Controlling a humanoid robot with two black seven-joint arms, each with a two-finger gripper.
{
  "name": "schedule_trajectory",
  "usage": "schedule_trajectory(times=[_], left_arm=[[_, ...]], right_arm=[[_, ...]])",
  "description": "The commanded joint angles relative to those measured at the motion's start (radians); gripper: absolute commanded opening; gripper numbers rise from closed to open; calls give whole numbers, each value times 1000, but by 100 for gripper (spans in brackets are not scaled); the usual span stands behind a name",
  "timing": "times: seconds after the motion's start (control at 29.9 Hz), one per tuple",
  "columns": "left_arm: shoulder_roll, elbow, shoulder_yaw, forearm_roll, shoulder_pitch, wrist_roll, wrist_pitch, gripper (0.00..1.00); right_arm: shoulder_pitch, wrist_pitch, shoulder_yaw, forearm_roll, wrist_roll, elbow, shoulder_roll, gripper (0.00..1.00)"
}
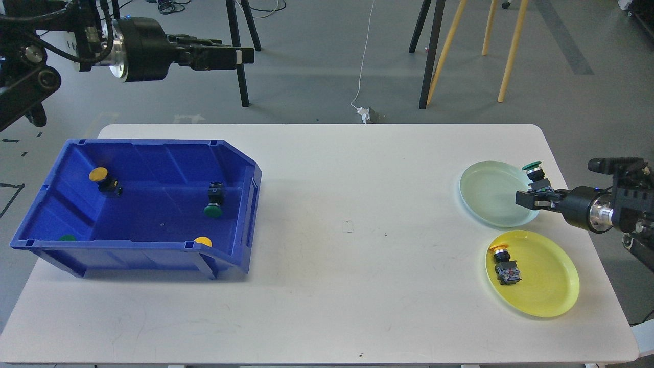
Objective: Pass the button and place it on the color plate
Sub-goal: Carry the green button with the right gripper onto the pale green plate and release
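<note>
My right gripper [531, 198] is shut on a green-capped button [534, 172] and holds it low over the right rim of the pale green plate [490, 197]. The yellow plate [546, 286] in front of it holds a yellow-capped button [504, 265]. My left gripper [240, 55] is raised above and behind the table's far left; its fingers look close together with nothing seen in them. The blue bin [235, 204] on the left holds a yellow button [103, 179], a green button [214, 200], another yellow cap [203, 241] and a green cap [66, 237].
The white table [347, 266] stretches between bin and plates. Black tripod legs [240, 56] and wooden legs [511, 46] stand on the floor behind the table. A white cable [364, 66] hangs to the floor.
</note>
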Motion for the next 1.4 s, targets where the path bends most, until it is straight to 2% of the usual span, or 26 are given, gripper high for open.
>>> schedule_trajectory(times=[0.0,0.13,0.27,0.43,0.67,0.77,1.1,1.27,1.37], left_arm=[[4,-1,0,-1,0,0,0,90],[3,-2,-2,-1,2,0,0,90],[3,-2,-2,-3,2,2,0,90],[4,-2,-3,-15,0,2,0,90],[6,-2,-6,-24,2,2,0,90],[6,-2,-6,-27,0,2,0,90],[17,25,-60,-58,2,0,0,90],[9,112,-81,-162,5,3,0,90],[0,162,-81,-240,5,5,36,90]], right_arm=[[0,-8,2,21,0,-46,50,9],[1,-32,2,42,0,-113,110,15],[6,-64,2,60,0,-186,159,32],[17,-77,2,85,0,-196,162,55],[28,-126,3,126,0,-195,158,74],[31,-156,8,201,0,-193,165,93],[95,-169,17,408,0,-180,100,98],[138,-169,17,554,0,-181,69,99],[152,-169,18,603,0,-183,46,99]])
